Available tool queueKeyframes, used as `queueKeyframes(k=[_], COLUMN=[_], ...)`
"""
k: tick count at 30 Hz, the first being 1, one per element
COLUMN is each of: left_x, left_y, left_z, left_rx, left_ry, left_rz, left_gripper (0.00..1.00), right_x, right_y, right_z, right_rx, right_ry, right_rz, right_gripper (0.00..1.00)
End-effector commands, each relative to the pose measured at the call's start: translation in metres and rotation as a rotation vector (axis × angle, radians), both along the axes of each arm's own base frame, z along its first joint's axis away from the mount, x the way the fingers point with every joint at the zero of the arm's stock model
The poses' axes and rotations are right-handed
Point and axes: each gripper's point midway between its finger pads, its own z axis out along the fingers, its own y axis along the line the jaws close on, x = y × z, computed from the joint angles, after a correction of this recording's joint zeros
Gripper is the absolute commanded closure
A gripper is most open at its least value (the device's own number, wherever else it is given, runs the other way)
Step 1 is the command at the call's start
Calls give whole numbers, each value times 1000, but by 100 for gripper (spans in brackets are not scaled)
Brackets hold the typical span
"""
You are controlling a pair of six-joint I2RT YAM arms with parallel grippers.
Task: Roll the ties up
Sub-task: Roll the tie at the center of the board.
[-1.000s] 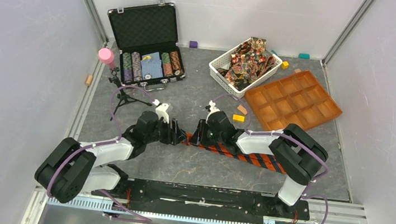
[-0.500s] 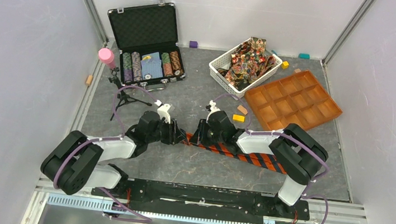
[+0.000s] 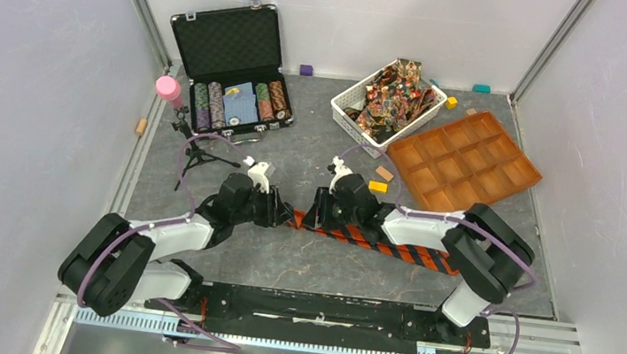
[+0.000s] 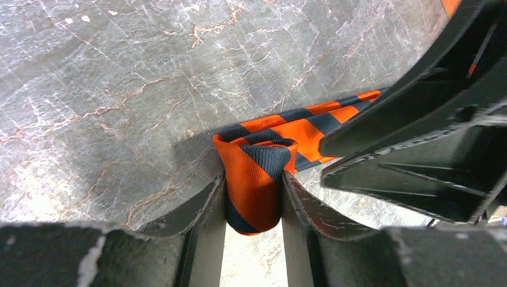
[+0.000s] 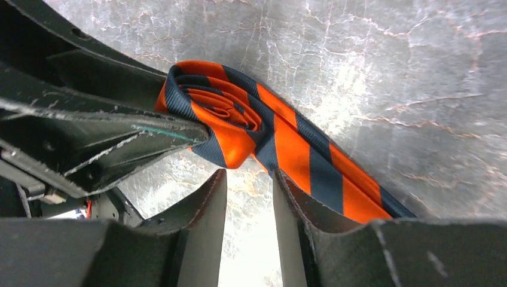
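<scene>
orange-and-dark striped tie [image 3: 355,237] lies flat on the worktop [image 3: 300,265] in front of the orange tray [image 3: 463,163], and the end farthest left of the tray is coiled into a small roll. left tool [image 4: 252,182] is clamped on that roll, one finger on each side, while right tool [image 5: 249,179], between roll and tray, stands slightly apart with only bare worktop in its gap, tips just short of the roll. patterned ties [image 3: 391,92] sit heaped in a white basket [image 3: 346,114] just behind and left of the tray.
</scene>
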Motion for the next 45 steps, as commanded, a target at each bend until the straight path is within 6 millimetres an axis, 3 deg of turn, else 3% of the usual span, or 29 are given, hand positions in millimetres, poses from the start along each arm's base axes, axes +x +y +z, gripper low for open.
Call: queueKeyframes(k=[1,10,18,32,37,45], left_x=[6,6,6,5,5,6], left_y=[0,2,7,1,-1,1], left_z=[18,24,27,23,23,26], left_rx=[-30,-57,-77,-4,42,124], left_ry=[-16,-12,-10,-3,-3,-21], left_rz=[51,90,144,168,173,211], left_gripper=[58,59,61,64,65,68], right_x=[5,17,5,-15,-17,-11], right_y=[-19,-55,-69,-90,-92,-88], right_z=[19,-1,-18,-29,-23,10], right_rx=[-39,-226,-273,-298,-282,-216], right_ry=[-105,-168,-133,-102,-116,-197], right_rz=[-8,-61,-53,-54,-51,-60], right_gripper=[60,70,75,78,76,72])
